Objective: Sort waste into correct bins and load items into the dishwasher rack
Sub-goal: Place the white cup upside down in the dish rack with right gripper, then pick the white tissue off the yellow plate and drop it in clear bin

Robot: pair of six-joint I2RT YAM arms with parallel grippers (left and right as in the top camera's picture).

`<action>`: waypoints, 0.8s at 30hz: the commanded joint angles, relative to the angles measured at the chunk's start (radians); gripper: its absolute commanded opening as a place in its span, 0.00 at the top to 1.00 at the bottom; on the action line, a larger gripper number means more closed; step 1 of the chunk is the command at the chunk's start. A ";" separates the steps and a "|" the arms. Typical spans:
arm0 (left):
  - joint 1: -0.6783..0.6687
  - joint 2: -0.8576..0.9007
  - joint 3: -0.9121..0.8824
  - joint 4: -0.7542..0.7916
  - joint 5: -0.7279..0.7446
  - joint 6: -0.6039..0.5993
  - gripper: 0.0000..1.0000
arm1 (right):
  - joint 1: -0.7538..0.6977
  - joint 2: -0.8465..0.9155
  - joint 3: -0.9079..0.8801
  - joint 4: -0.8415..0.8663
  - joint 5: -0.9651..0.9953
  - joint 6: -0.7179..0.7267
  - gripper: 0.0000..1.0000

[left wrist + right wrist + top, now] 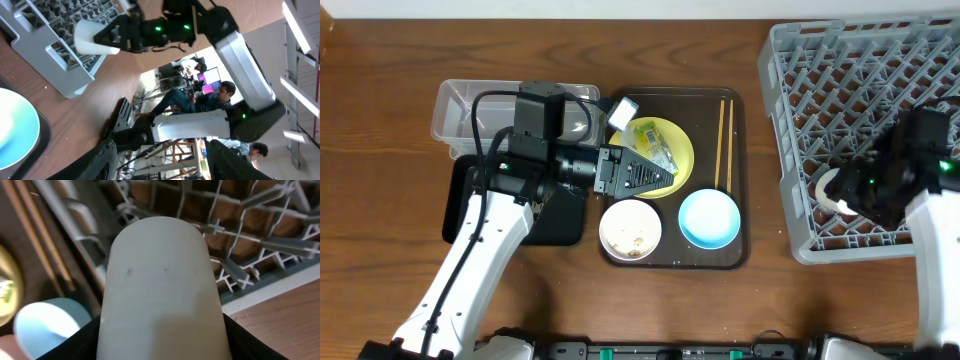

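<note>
Right gripper (835,195) is gripping a white cup (160,295), seemingly over the rack (840,60); left gripper (660,177) is gaping empty; plate (682,145), blue bowl (708,218), wrapper (655,140) are waiting.

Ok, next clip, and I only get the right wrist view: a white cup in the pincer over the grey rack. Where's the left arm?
Observer: The left pincer hovers open and empty at the edge of the yellow plate, beside the snack wrapper lying on it.
Operator: Anything in the bins?
Observer: No waste shows in the clear tub or on the black tray, though the left arm covers part of both.
Operator: And the white bowl?
Observer: The white bowl sits on the brown tray beside the blue bowl, with food residue inside.
</note>
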 commanded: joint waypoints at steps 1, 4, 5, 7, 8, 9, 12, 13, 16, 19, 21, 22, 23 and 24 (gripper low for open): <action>0.000 -0.006 0.017 0.002 -0.001 0.010 0.39 | 0.002 0.050 0.010 0.023 0.003 0.035 0.50; 0.000 -0.006 0.017 0.002 -0.001 0.010 0.39 | 0.002 0.083 0.010 0.048 -0.020 0.048 0.31; 0.000 -0.006 0.017 0.002 -0.001 0.010 0.39 | 0.002 0.086 0.010 0.048 -0.026 0.048 0.24; 0.000 -0.006 0.017 0.002 -0.002 0.010 0.39 | 0.001 0.082 0.016 0.044 -0.039 0.048 0.12; -0.001 -0.006 0.017 0.002 -0.006 0.010 0.39 | 0.000 0.079 0.026 0.035 -0.058 0.048 0.09; -0.002 -0.006 0.017 0.002 -0.018 0.010 0.39 | 0.002 0.074 0.037 0.023 -0.077 0.048 0.08; -0.003 -0.006 0.017 0.020 -0.029 0.025 0.08 | 0.002 0.045 0.085 -0.018 -0.163 0.020 0.05; -0.003 -0.006 0.017 0.048 -0.011 0.029 0.06 | 0.002 0.034 0.103 -0.027 -0.191 0.003 0.04; 0.005 -0.006 0.017 0.101 -0.015 0.028 0.06 | 0.002 -0.023 0.143 -0.034 -0.288 -0.054 0.04; 0.005 -0.006 0.017 0.107 -0.179 -0.043 0.06 | 0.002 -0.096 0.146 -0.004 -0.345 -0.087 0.01; 0.004 -0.006 0.017 0.105 -0.267 -0.048 0.07 | 0.002 -0.144 0.146 0.013 -0.351 -0.088 0.01; 0.003 -0.006 0.017 0.102 -0.316 -0.060 0.07 | 0.002 -0.164 0.146 0.018 -0.352 -0.088 0.01; 0.003 -0.006 0.017 0.098 -0.375 -0.078 0.08 | 0.002 -0.184 0.146 0.022 -0.352 -0.088 0.01; -0.001 -0.006 0.017 0.088 -0.441 -0.087 0.09 | 0.002 -0.200 0.146 0.022 -0.356 -0.088 0.01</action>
